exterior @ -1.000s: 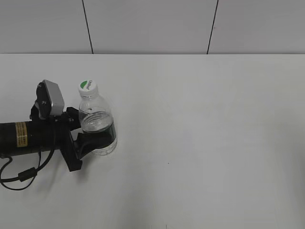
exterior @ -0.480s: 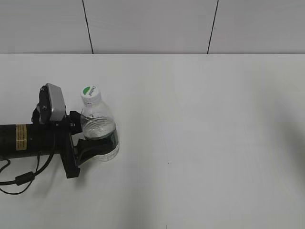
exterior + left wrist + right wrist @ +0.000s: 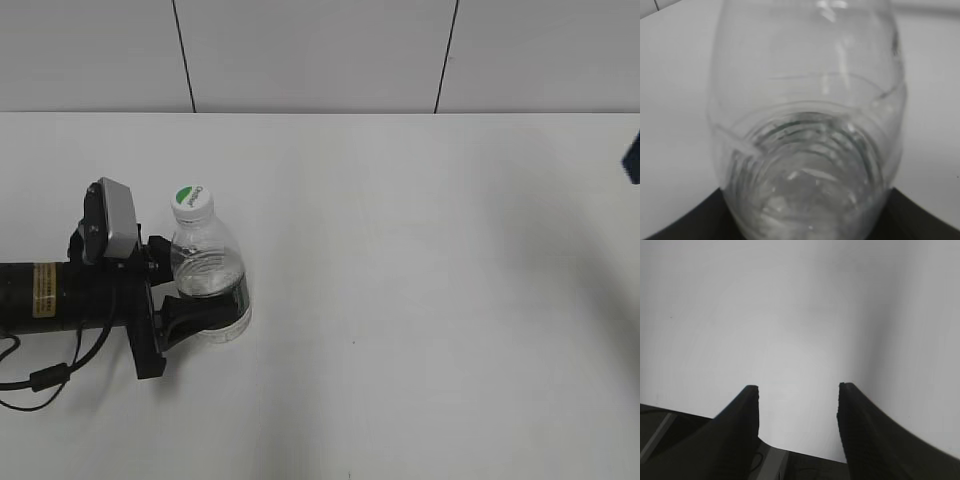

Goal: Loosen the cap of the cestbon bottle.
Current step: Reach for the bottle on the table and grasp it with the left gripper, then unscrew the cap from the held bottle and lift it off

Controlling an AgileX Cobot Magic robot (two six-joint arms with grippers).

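White table (image 3: pixel 420 300): left tool (image 3: pixel 190 310) clamps cestbon bottle (image 3: pixel 208 275); right tool (image 3: pixel 797 390) spread apart.

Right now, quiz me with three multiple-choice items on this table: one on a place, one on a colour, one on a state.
1. Where on the table does the cestbon bottle stand in the exterior view?
A. left side
B. centre
C. right edge

2. What colour is the mark on the cap?
A. red
B. green
C. blue

3. What is the right tool doing?
A. gripping the cap
B. gripping the bottle
C. open, holding nothing

Answers:
1 A: the bottle sits left of the middle, where the left tool clasps its lower body.
2 B: a green patch shows on the white top.
3 C: the right wrist view shows only bare table between its spread fingers.
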